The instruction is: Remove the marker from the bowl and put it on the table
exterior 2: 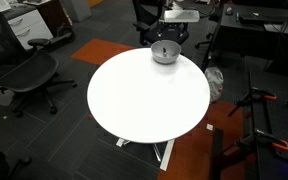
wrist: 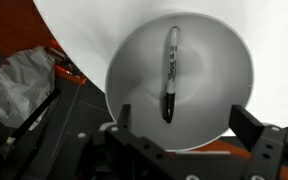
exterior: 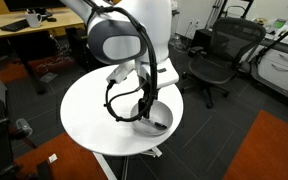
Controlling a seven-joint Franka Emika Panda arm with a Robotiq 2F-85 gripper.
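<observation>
Dark grey carpet [exterior: 244, 115] with orange patches [exterior: 274, 150]. In an exterior view, a wooden desk [exterior: 29, 25] stands beyond the table's [exterior: 94, 115] far edge, and a black chair [exterior: 219, 60] off its right edge.

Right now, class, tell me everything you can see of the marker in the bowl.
The marker is a slim pen: grey barrel with dark lettering, one end black. It lies flat in the grey bowl, near its middle, touching only the bowl. The open end effector hovers above, not gripping it.
</observation>
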